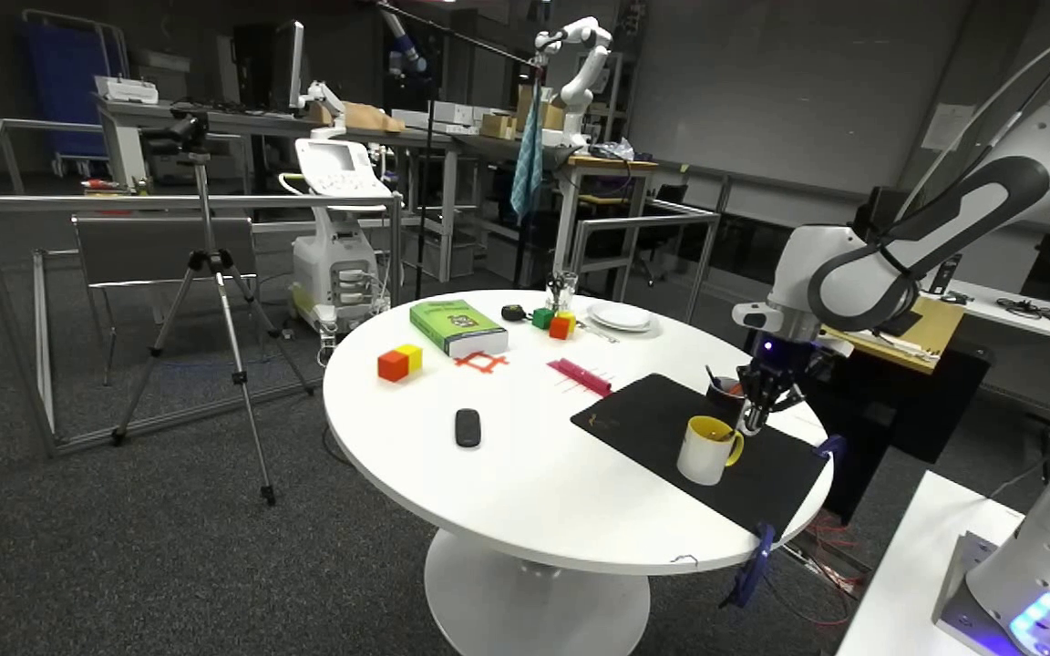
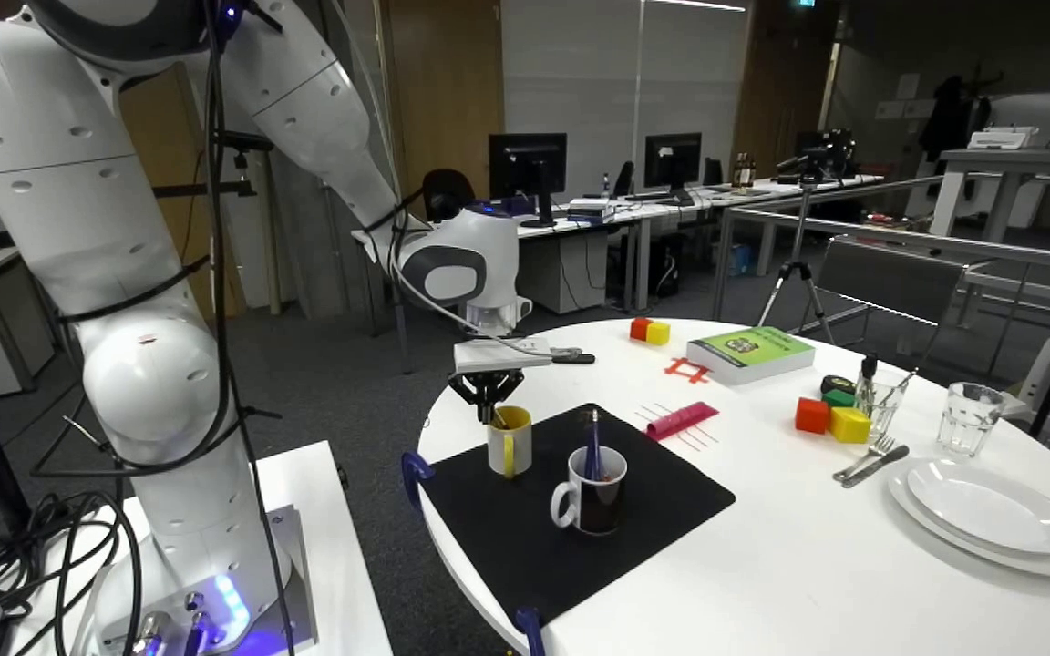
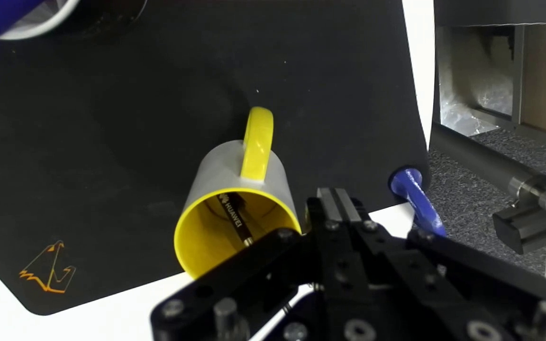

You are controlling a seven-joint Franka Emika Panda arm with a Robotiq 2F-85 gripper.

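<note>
My gripper is shut and its fingers hold nothing that I can see; the grey finger pads meet in the wrist view. It hangs right beside the rim of a white mug with yellow inside and handle; whether it touches is unclear. The mug also shows in the wrist view, its opening partly covered by the gripper. A black pen marked HUAWEI leans inside it. A second, dark-fronted mug with a white handle holds blue pens. Both mugs stand upright on a black mat.
Blue clamps grip the round white table's edge at the mat. Further over lie a pink roll, a red lattice, a green book, coloured cubes, a dark oblong object, plates, glasses and cutlery.
</note>
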